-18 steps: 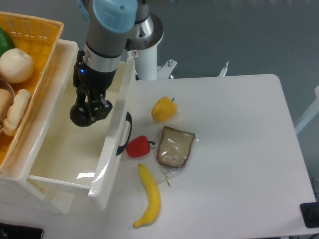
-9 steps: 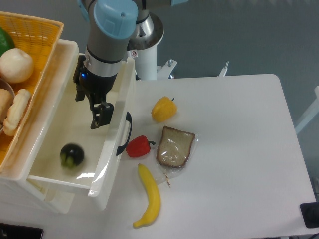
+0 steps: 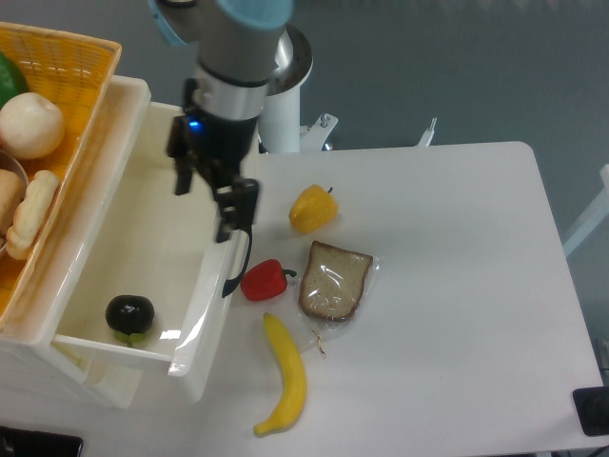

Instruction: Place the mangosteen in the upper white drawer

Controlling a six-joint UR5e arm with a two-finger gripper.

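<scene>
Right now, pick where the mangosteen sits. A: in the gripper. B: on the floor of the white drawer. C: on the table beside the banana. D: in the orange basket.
B: the mangosteen lies on the floor of the white drawer, near its front, with the open gripper empty above it.

White table [image 3: 457,286], grey floor [image 3: 457,67].

Glossy near-black mangosteen [image 3: 129,313] lies in the shiny, seemingly plastic upper white drawer [image 3: 152,249] beside woven orange basket [image 3: 59,105].
</scene>
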